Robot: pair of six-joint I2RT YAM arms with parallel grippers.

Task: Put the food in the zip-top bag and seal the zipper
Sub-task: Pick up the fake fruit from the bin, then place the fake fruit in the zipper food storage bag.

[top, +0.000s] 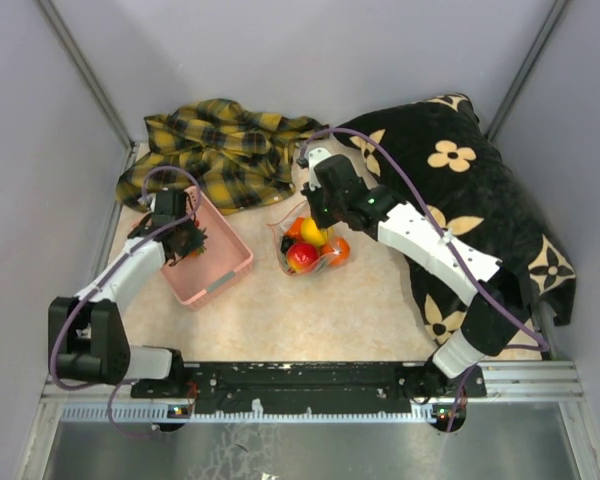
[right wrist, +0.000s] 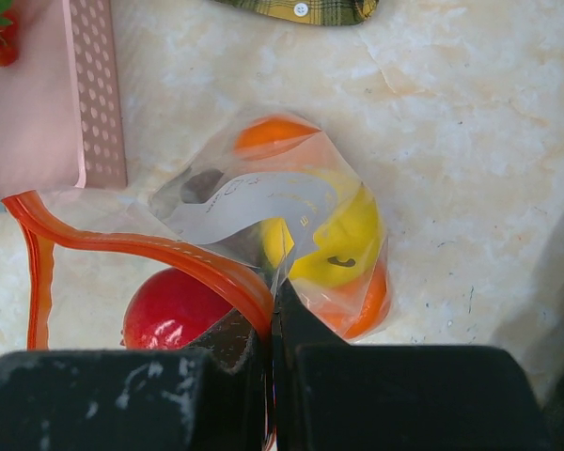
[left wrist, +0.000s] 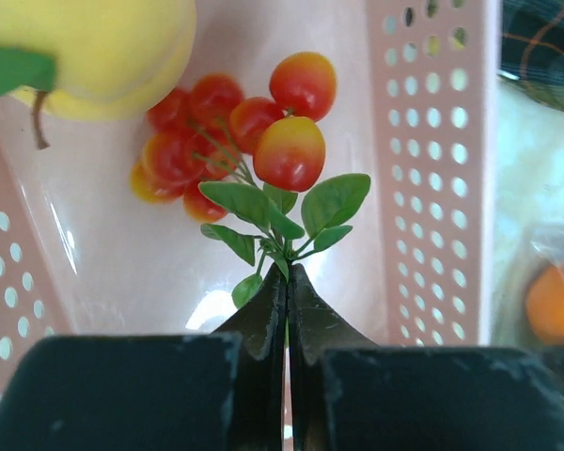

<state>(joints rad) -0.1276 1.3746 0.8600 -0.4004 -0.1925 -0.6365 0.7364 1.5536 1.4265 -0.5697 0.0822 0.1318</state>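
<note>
Left wrist view has the left gripper clamped shut on the stem of the berry sprig in the pink basket; so we're mid-loading (grabbed, not lifted yet); right gripper pinches the rim of the zip-top bag by its red zipper, mouth gaping, apple and lemon inside, just beside the basket; next, I reckon, lift the sprig over the wall into that opening.

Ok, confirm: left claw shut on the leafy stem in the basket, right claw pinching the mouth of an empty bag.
Wrong on one point: the bag is not empty. The right wrist view shows an apple, a lemon and orange balls inside it. The rest holds.
</note>
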